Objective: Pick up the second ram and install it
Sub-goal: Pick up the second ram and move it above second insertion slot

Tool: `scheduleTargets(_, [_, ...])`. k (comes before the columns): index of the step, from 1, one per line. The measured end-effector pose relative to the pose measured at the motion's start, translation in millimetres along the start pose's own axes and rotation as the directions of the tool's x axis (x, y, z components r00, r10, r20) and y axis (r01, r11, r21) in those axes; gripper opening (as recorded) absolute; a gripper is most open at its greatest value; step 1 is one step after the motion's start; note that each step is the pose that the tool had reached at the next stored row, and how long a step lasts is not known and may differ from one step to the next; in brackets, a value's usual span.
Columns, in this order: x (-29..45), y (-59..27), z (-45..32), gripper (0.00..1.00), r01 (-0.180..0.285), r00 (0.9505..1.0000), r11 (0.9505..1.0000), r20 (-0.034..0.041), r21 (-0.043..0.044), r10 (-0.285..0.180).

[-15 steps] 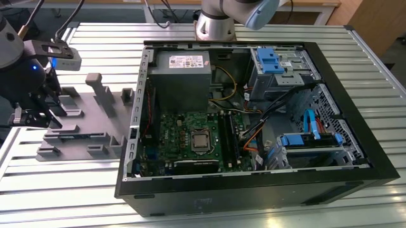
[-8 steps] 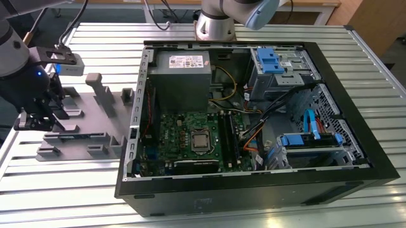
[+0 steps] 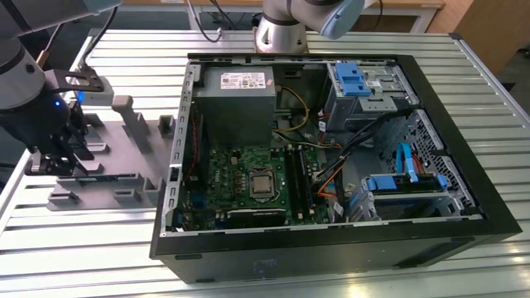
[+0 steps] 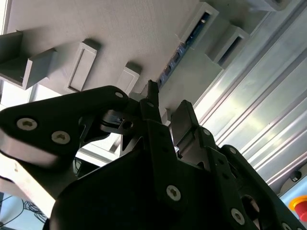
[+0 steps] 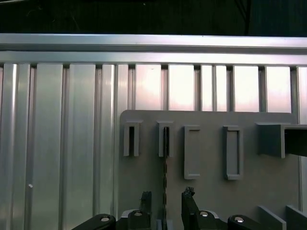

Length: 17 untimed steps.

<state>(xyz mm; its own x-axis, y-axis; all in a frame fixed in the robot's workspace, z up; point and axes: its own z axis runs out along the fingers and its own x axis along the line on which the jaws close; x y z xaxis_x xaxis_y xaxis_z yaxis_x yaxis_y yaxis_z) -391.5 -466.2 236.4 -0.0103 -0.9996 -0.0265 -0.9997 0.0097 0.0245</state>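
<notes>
The second ram (image 5: 165, 167) stands on edge in the grey holder tray (image 5: 206, 201), one end in a slotted block; it looks like a thin dark line. In the second wrist view the ram (image 4: 184, 45) shows a blue-green edge with chips. My gripper (image 5: 166, 196) is open, with a finger on each side of the ram's near end and a gap to both. The gripper (image 4: 168, 103) also shows from behind in the second wrist view. In the exterior view the gripper (image 3: 58, 166) hangs over the tray's left end, just above the ram (image 3: 99, 179).
An open black computer case (image 3: 331, 248) lies at the exterior view's right of the tray, with the green motherboard (image 3: 240, 174), its long black memory slots (image 3: 298, 180), a power supply (image 3: 236, 93) and blue drive cages (image 3: 356, 81). The slatted table's edge rail (image 5: 153, 43) runs close by.
</notes>
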Motion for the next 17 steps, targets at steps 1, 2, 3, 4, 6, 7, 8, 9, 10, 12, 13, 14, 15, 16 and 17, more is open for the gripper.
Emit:
scheduleTargets(1, [0.0,0.0,1.2,0.38,0.000,1.0000,1.0000,0.0000,-0.0001,0.000])
scheduleTargets(2, [0.1,0.0,2.4,0.38,0.000,1.0000,1.0000,0.0000,0.0000,0.000])
scheduleTargets(3, [0.1,0.0,3.3,0.38,0.000,1.0000,1.0000,0.0000,-0.0001,0.000])
scheduleTargets(4, [0.1,0.0,4.0,0.38,0.000,1.0000,1.0000,0.0000,0.0000,0.000])
scheduleTargets(6, [0.1,0.0,4.2,0.38,0.000,1.0000,1.0000,-0.0002,-0.0003,0.000])
scheduleTargets(7, [0.1,0.0,4.4,0.38,0.000,1.0000,1.0000,0.0000,-0.0001,0.000])
scheduleTargets(8, [0.1,0.0,4.4,0.38,0.000,1.0000,1.0000,0.0000,-0.0001,0.000])
scheduleTargets(9, [0.1,0.0,4.5,0.38,0.000,1.0000,1.0000,0.0000,-0.0001,0.000])
scheduleTargets(10, [0.1,0.0,4.5,0.38,0.000,1.0000,1.0000,0.0000,-0.0001,0.000])
scheduleTargets(12, [0.1,0.0,4.5,0.38,0.000,1.0000,1.0000,0.0000,-0.0001,0.000])
scheduleTargets(13, [0.1,0.0,4.5,0.38,0.000,1.0000,1.0000,0.0000,-0.0001,0.000])
scheduleTargets(14, [0.1,0.0,4.6,0.38,0.000,1.0000,1.0000,0.0001,0.0000,0.000])
scheduleTargets(15, [0.1,0.1,4.8,0.38,0.000,1.0000,1.0000,0.0002,0.0001,0.000])
scheduleTargets(16, [0.2,0.3,5.2,0.38,0.000,1.0000,1.0000,0.0002,0.0001,0.000])
scheduleTargets(17, [0.2,0.4,5.7,0.38,0.000,1.0000,1.0000,0.0001,0.0000,0.000])
